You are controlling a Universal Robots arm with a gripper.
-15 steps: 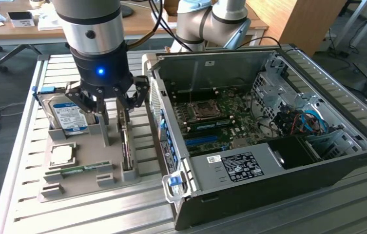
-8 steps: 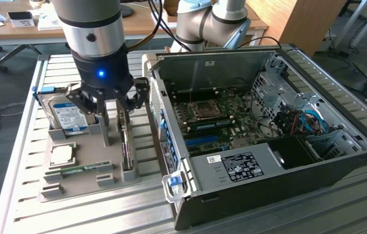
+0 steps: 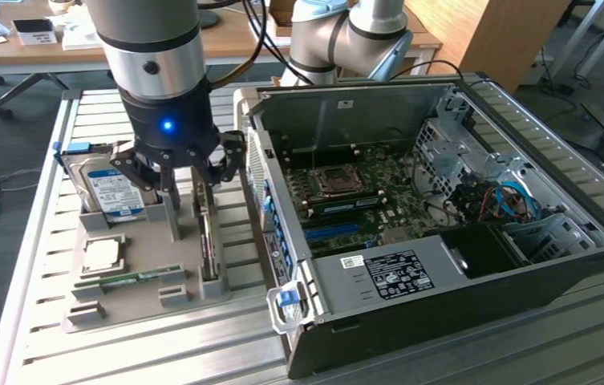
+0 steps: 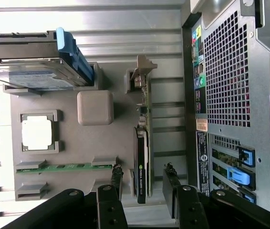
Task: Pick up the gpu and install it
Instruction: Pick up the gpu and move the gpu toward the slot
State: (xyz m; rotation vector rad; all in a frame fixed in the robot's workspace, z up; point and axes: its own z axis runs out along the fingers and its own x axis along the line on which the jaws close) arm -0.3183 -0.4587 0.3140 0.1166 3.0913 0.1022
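Note:
The gpu point(image 3: 208, 241) stands on its long edge in a slot of the grey holder tray point(image 3: 157, 245), at the side nearest the computer case. In the wrist view the gpu point(image 4: 143, 152) shows as a thin green board with a black cooler and a metal bracket at its far end. My gripper point(image 3: 192, 218) hangs just above the card and is open. Its black fingers point(image 4: 116, 179) stand either side of the card's cooler end, apart from it, and nothing is held.
The tray point(image 4: 77, 143) also carries a hard drive point(image 3: 109, 188) with a blue clip, a processor point(image 3: 102, 255) and a memory stick point(image 3: 131, 278). The open computer case point(image 3: 441, 265) lies close at the exterior view's right, motherboard point(image 3: 355, 192) exposed. All rest on a slatted metal table point(image 3: 173, 353).

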